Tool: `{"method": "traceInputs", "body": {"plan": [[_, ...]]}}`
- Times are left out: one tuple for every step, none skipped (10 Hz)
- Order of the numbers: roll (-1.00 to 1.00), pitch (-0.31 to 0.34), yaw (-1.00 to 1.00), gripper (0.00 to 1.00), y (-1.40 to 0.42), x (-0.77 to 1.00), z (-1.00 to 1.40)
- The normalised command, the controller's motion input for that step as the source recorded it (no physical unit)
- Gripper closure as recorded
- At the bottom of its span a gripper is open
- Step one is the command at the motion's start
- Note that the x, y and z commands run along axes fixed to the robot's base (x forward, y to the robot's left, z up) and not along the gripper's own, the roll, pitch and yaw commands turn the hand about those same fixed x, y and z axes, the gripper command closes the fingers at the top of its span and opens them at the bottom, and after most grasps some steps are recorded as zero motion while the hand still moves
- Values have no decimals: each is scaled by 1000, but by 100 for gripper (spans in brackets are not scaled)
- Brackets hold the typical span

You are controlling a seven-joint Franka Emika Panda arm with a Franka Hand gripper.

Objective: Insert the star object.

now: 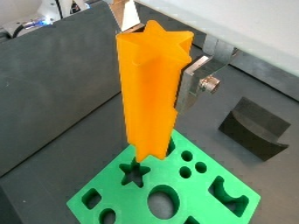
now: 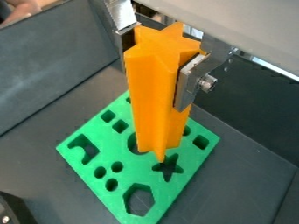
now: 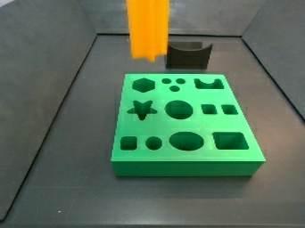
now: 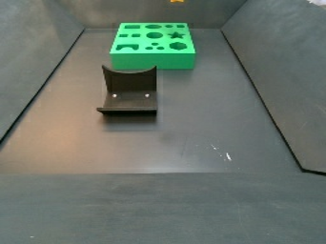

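The star object (image 1: 149, 87) is a tall bright orange prism with star-profile sides, and it hangs upright. My gripper (image 1: 155, 52) is shut on its upper end, with a silver finger (image 1: 193, 80) pressed on each side; this shows in both wrist views (image 2: 156, 52). The star object (image 2: 158, 96) hangs above the green block (image 2: 211, 140). Its lower end stands over the block close beside the star-shaped hole (image 1: 135, 172) without touching it. In a side view the star object (image 3: 148, 31) hangs above the block's far edge (image 3: 185, 165), and the gripper is out of frame.
A dark grey block with a curved notch (image 3: 187, 55) stands just behind the green block; it also shows in a wrist view (image 1: 257, 127) and a side view (image 4: 128, 91). The green block (image 4: 152, 59) has several other shaped holes. Dark walls enclose the floor.
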Motion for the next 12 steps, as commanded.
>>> {"method": "traceInputs", "body": {"plan": [[0,-1,0,100,0,0,-997],[-4,0,0,100,-23,0,-929],[-16,0,0,100,-3,0,-863],[-1,-6,0,100,-14,0,-811],[0,0,0,100,-86,0,-660],[0,0,0,100,-69,0,-503],[0,26,0,100,-34,0,-343],[46,17,0,100,-31,-6,-260],[67,31,0,100,-20,0,-223],[109,66,-89,100,-40,0,-186],[120,81,-183,100,-80,17,-214],[156,51,-191,100,-111,0,-271]]}}
